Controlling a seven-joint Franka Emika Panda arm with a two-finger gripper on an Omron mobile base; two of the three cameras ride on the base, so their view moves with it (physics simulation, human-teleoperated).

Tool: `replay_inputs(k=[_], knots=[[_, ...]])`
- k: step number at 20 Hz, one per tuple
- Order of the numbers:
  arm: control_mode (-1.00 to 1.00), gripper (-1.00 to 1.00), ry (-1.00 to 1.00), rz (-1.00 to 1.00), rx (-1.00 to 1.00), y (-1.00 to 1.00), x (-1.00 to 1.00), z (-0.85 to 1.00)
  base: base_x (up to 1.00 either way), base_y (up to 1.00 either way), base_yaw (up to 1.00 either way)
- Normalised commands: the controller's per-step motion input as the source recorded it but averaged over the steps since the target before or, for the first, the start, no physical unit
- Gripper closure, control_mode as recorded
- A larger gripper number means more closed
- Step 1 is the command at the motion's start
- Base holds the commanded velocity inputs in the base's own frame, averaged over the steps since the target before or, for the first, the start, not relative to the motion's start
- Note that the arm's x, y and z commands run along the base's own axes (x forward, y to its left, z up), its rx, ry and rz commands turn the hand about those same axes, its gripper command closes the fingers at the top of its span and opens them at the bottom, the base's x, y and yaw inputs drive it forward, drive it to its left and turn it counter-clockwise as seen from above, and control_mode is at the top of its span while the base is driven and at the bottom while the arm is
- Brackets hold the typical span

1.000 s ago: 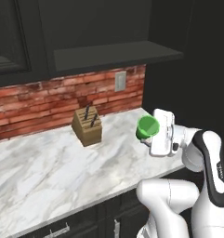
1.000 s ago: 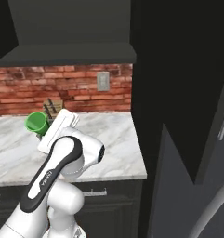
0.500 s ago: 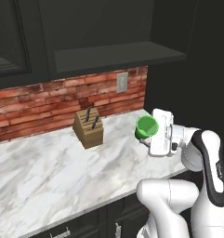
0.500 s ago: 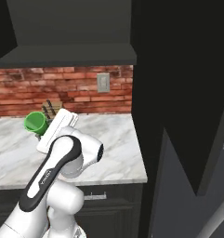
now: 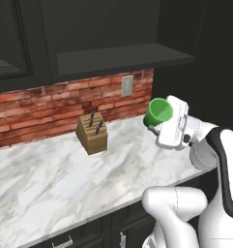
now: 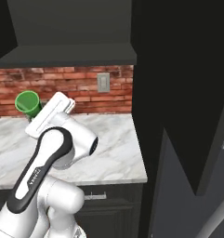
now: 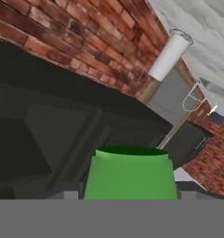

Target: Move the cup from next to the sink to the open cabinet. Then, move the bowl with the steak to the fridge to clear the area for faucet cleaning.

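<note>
Cup: I have the green cup (image 5: 158, 112) carried in the air above the right end of the marble countertop (image 5: 50, 179), tipped so its mouth faces up and away from the brick backsplash (image 5: 40, 104). In the hand view its green body (image 7: 130, 174) sits right at the bottom, between the finger positions.
Gripper: the gripper (image 5: 154, 123) is closed on the cup; I judge this from the cup riding at the end of the hand with nothing under it, since the fingertips themselves are hidden behind it.
Why held this way: I keep it high and clear of the countertop because its goal is above, not on the surface.
Open cabinet: the black upper cabinet (image 5: 103, 34) hangs over the backsplash, its dark shelf edge (image 5: 123, 58) above and to the left of the cup.
Obstacle: a wooden knife block (image 5: 92, 134) stands near the back edge, well apart from the cup.
Step in hand: lifting the cup toward the shelf; I judge the first half of the task is under way.
Risk: clipping the shelf lip as the cup goes in.
</note>
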Motion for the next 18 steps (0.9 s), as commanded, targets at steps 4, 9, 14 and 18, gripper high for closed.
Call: replay_inputs(k=[4, 9, 14, 18], knots=[[-1.00, 1.00, 0.23, -0.23, 0.07, 0.00, 0.00, 1.00, 0.00, 0.00, 0.00], [-1.00, 1.00, 0.26, -0.19, 0.05, 0.00, -0.12, 1.00, 0.00, 0.00, 0.00], [-1.00, 1.00, 0.33, -0.03, 0.07, -0.03, -0.28, 1.00, 0.00, 0.00, 0.00], [-1.00, 1.00, 0.22, 0.00, 0.04, -0.03, -0.06, 0.39, 0.00, 0.00, 0.00]])
